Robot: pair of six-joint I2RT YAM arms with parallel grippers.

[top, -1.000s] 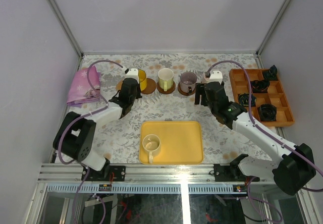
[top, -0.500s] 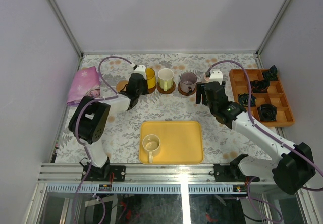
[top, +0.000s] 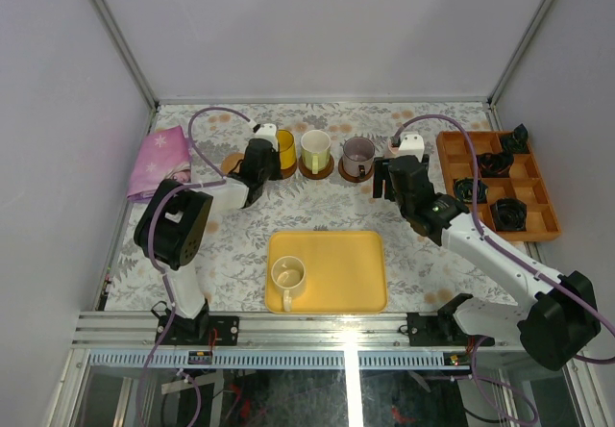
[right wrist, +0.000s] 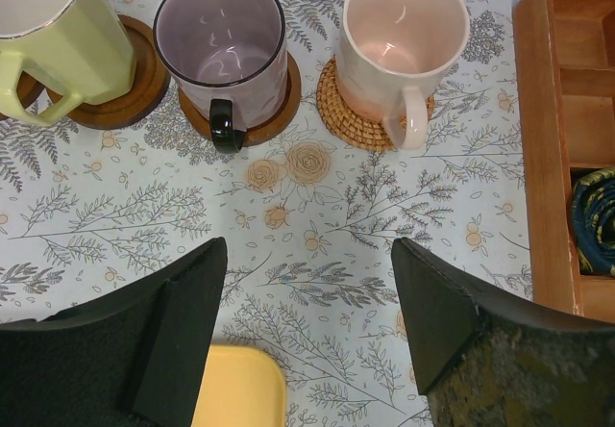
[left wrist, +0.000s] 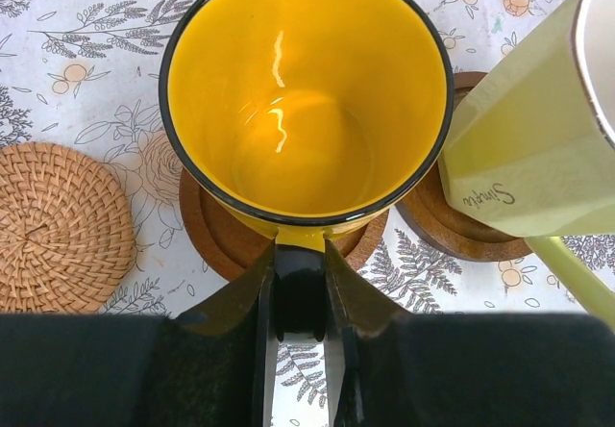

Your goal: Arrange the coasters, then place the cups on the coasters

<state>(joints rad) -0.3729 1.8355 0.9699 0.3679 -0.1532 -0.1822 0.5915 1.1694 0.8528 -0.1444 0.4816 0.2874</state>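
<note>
My left gripper (left wrist: 300, 283) is shut on the handle of the yellow cup (left wrist: 306, 90), which sits upright over a dark brown coaster (left wrist: 216, 239). A bare tan woven coaster (left wrist: 58, 225) lies to its left. To the right, a pale green cup (left wrist: 538, 148) stands on a dark coaster (left wrist: 452, 235). In the right wrist view the grey-purple cup (right wrist: 221, 42) is on a dark coaster (right wrist: 279, 110) and the pink cup (right wrist: 404, 37) on a tan coaster (right wrist: 351, 119). My right gripper (right wrist: 307, 254) hangs open in front of them, holding nothing. A cream cup (top: 288, 275) stands on the yellow tray (top: 336, 271).
An orange divided tray (top: 538, 201) with small black objects sits at the right edge, close to my right arm. A pink cloth (top: 159, 163) lies at the back left. The yellow tray's corner (right wrist: 240, 389) shows under my right gripper.
My left gripper carried the yellow cup to the right and down, over the dark coaster, then stayed still. The right arm has barely moved.
</note>
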